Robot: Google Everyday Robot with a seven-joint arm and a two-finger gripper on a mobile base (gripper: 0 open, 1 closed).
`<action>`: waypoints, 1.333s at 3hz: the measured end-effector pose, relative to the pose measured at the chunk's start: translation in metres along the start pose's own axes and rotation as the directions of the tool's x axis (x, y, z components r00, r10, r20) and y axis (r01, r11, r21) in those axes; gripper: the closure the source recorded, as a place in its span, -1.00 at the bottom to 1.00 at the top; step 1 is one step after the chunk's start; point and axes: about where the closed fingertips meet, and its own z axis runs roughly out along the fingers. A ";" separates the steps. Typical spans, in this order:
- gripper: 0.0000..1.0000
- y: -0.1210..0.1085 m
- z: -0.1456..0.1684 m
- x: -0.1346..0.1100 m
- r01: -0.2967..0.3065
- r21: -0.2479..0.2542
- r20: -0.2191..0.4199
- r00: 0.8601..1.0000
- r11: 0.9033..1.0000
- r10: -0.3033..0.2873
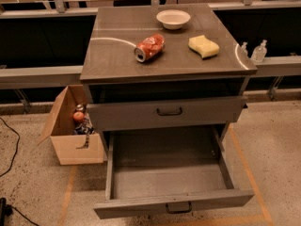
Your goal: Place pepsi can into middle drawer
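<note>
The pepsi can is not in view anywhere. The gripper is not in view either. The drawer cabinet (117, 55) stands in the middle of the camera view. Under its top there is a dark open slot. Below that, a drawer front with a dark handle (169, 111) stands nearly flush. The lowest drawer (169, 173) is pulled far out toward me and holds nothing that I can see.
On the cabinet top lie a crushed red can (149, 47), a white bowl (173, 18) and a yellow sponge (203, 46). A cardboard box (75, 135) with small items stands on the floor at the left. Two small clear bottles (258, 51) stand on a ledge at the right.
</note>
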 end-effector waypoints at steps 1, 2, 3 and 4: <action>1.00 0.010 0.000 0.032 -0.018 0.041 -0.045 0.999 0.999 0.020; 1.00 0.011 0.003 0.056 -0.028 0.079 -0.066 0.997 0.996 0.034; 1.00 -0.007 0.019 0.100 -0.035 0.120 -0.072 0.996 0.992 0.044; 1.00 -0.029 0.038 0.146 -0.029 0.144 -0.085 0.995 0.989 0.042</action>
